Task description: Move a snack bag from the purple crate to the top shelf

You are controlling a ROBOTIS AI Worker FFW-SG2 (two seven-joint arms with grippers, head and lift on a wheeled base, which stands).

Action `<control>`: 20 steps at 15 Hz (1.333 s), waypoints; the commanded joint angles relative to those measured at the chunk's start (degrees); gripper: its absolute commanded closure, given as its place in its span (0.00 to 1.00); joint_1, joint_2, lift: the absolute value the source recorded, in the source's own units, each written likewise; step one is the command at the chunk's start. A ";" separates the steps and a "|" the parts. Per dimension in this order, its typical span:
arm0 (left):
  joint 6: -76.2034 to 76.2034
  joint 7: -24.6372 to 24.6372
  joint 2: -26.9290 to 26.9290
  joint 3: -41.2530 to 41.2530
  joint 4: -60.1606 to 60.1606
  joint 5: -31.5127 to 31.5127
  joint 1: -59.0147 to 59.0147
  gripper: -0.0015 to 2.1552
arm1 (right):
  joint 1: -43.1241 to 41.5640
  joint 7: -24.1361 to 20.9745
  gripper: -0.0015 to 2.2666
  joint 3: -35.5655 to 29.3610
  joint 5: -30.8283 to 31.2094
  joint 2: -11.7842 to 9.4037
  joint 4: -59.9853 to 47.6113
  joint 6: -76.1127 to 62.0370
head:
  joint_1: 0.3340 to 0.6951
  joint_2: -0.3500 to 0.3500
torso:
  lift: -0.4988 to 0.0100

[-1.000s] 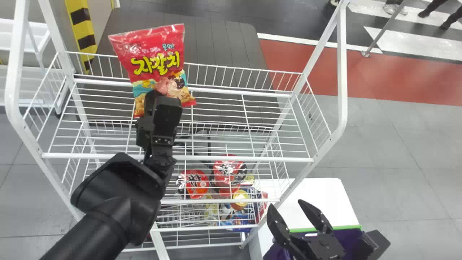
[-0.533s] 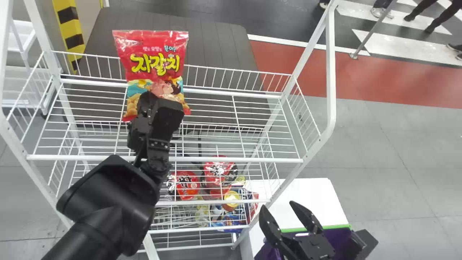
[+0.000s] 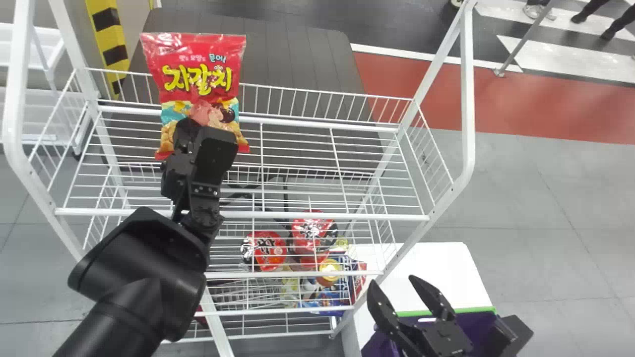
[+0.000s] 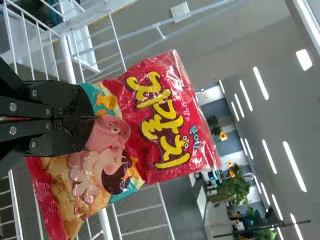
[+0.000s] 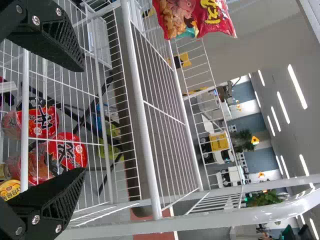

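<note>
Above the top shelf (image 3: 297,216), I held the snack bag (image 3: 196,62) upright, its lower part pinched in my left gripper (image 3: 191,125), my right gripper (image 3: 393,281) spread wide near the purple crate (image 3: 469,325).

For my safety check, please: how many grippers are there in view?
2. The left gripper is at the rack's top shelf, closed on the snack bag. The right gripper, open and empty, is near the purple crate.
</note>
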 commanded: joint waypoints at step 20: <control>2.11 -5.46 -0.15 13.45 -1.58 -8.40 1.91 0.65 | 0.18 0.75 0.06 -0.16 0.00 0.36 0.39 -0.08 | 1.00 0.37 | 0.98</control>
